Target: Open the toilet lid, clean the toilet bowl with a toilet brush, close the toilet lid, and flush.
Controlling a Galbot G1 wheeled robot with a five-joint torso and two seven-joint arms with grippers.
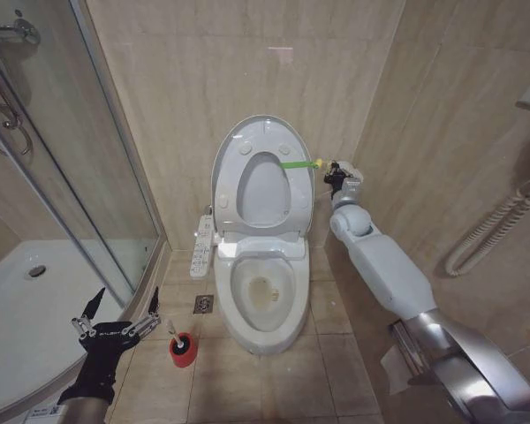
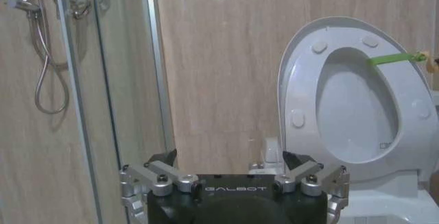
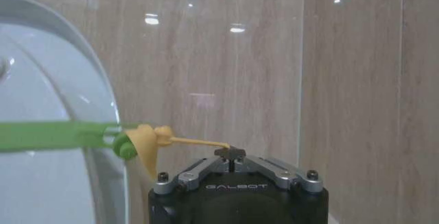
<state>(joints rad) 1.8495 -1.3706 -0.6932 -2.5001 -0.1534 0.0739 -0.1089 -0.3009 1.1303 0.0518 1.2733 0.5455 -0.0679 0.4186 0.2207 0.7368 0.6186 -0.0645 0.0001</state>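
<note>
Up beside the raised toilet lid (image 1: 258,177), the right gripper (image 1: 334,170) is pinched closed on a thin yellow cord (image 3: 199,142) tied to a green strap (image 1: 296,164) across the lid. Beige wall tiles (image 1: 203,79) back it closely. Below, the toilet bowl (image 1: 263,300) sits uncovered. The left gripper (image 1: 117,320) hangs spread wide, holding nothing — near the toilet brush (image 1: 182,346) on the floor, beside the glass shower door (image 1: 97,177).

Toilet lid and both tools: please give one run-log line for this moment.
toilet lid: raised | right tool: shut on yellow pull cord | left tool: open, low near toilet brush
</note>
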